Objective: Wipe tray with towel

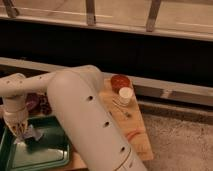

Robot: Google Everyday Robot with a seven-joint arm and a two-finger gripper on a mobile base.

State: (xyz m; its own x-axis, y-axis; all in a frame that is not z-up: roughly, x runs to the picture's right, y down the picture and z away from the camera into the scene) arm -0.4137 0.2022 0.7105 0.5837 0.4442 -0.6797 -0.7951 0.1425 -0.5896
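Observation:
The dark-green tray (47, 152) with a raised rim lies at the lower left on the wooden table (137, 137). My arm (85, 115) reaches across from the lower middle to the left. My gripper (21, 131) points down over the tray's left part. A pale grey towel (31, 134) is bunched under it, touching the tray's bottom.
A red-brown bowl (120, 81) and a white cup (124, 95) stand at the table's back right. Dark reddish items (36, 103) sit behind the tray. A thin stick-like object (123, 110) lies on the wood. A dark ledge and railing run along the back.

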